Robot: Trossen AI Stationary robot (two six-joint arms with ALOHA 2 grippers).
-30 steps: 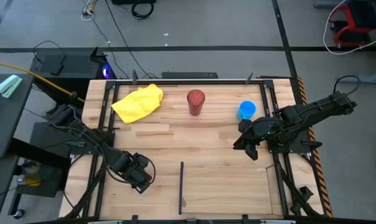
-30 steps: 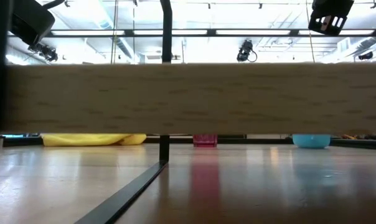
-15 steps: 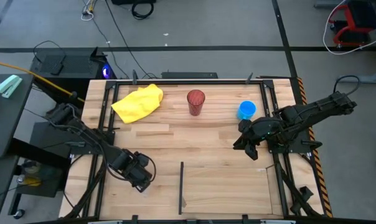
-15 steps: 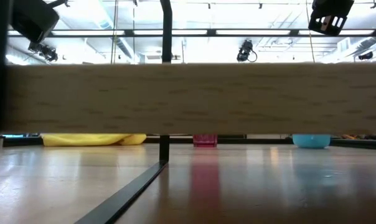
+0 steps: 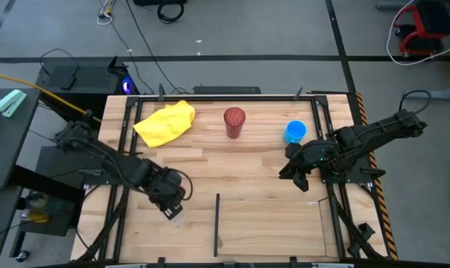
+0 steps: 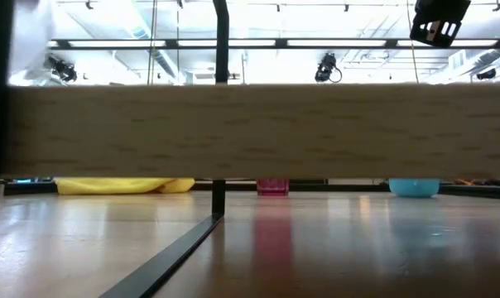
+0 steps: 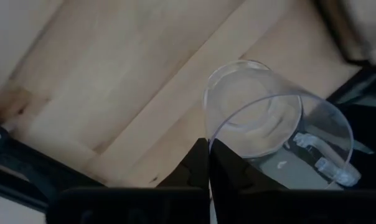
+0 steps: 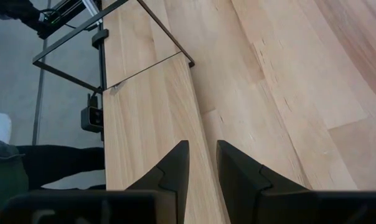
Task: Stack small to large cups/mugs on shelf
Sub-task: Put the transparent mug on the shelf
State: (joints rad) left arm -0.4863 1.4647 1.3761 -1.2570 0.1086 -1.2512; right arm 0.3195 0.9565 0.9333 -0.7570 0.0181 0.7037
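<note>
My left gripper point(image 5: 171, 207) is shut on the tiny clear plastic cup point(image 7: 269, 118) at the table's near left; the cup also shows in the high view point(image 5: 178, 217). The dark-red tumbler point(image 5: 235, 122) stands upright on its base at the far middle. The bright blue mug point(image 5: 295, 132) stands to its right. My right gripper point(image 5: 290, 170) hovers just near of the blue mug, slightly open and empty. The shelf panel point(image 5: 273, 231) lies at the near right, bordered on its left by the thin black divider strip point(image 5: 217, 223). My left gripper pinches the clear cup's wall at its rim point(image 7: 208, 132) between its two fingers, one finger inside the mouth and one outside. The cup is tilted, its open mouth turned toward the wrist camera. Its base is clear of the table.
A yellow cloth point(image 5: 165, 123) lies crumpled at the far left. Black frame rails point(image 5: 122, 149) run along the table's left and right sides. A wide wooden plank point(image 6: 250, 132) blocks most of the low view. Bare wood lies between the two grippers.
My left gripper has moved a little toward the table's right and far edges and has risen, having shut. The clear cup, hidden under the gripper before, now shows at its near side.
</note>
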